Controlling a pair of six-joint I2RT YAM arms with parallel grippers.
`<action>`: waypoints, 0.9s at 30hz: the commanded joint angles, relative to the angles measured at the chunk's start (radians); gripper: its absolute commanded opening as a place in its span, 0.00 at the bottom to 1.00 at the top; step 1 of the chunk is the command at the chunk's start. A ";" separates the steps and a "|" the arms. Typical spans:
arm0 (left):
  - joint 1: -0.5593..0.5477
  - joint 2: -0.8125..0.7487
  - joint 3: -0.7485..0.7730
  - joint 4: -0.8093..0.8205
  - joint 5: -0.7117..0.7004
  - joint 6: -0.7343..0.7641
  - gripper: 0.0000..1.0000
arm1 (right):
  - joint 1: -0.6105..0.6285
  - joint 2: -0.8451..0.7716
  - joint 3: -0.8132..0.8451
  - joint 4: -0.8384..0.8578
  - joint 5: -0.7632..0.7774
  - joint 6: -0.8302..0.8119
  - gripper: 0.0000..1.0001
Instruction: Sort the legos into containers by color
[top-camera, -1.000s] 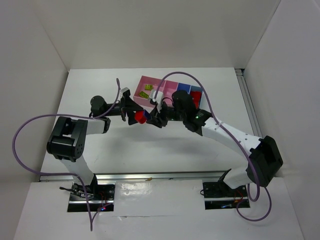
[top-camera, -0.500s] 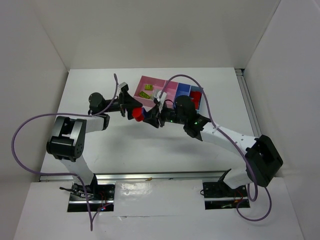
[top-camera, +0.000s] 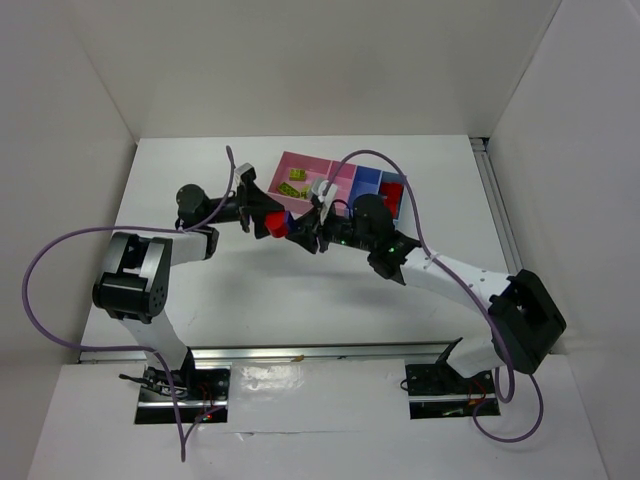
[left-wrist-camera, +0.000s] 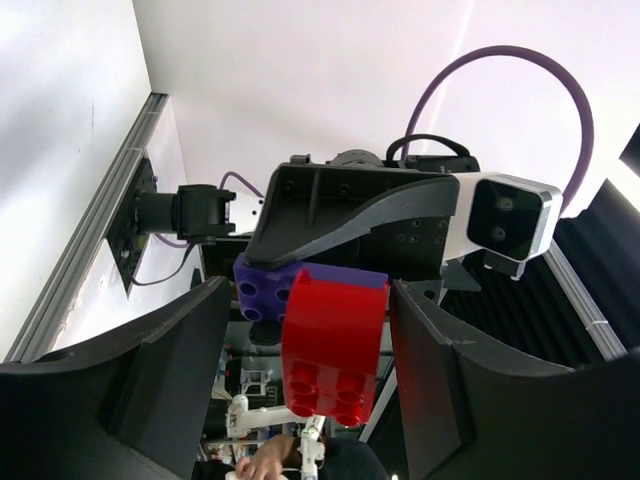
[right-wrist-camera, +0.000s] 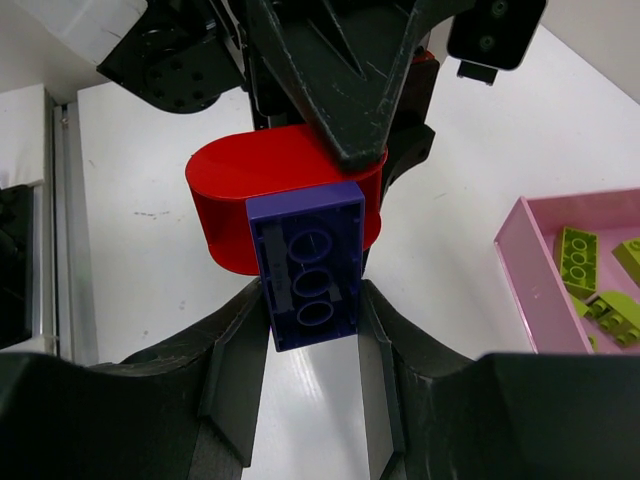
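Right wrist view shows my right fingers (right-wrist-camera: 235, 355) clamped on the blue brick (right-wrist-camera: 308, 262), parted left fingers (left-wrist-camera: 170, 370) (grip unclear) flanking its attached red brick (right-wrist-camera: 250, 195) above the worktop (right-wrist-camera: 150, 270), likely to separate colours.

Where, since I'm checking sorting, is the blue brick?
Overhead view: the blue brick is mid-table, clamped in the right tool, against a red brick, on the near side of the pink bin.

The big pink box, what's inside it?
Lime-green legos lie inside the big pink box, a few close together. Its near corner is covered by the right arm, so anything lying there can't be seen.
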 joint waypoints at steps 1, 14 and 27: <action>0.004 -0.025 0.035 0.541 0.002 -0.137 0.75 | -0.009 -0.006 -0.017 0.099 0.039 0.000 0.16; 0.004 -0.025 0.054 0.541 0.011 -0.157 0.57 | -0.027 0.005 -0.055 0.128 0.070 -0.022 0.16; 0.004 -0.005 0.074 0.541 0.000 -0.175 0.00 | -0.036 -0.012 -0.084 0.168 0.124 -0.002 0.16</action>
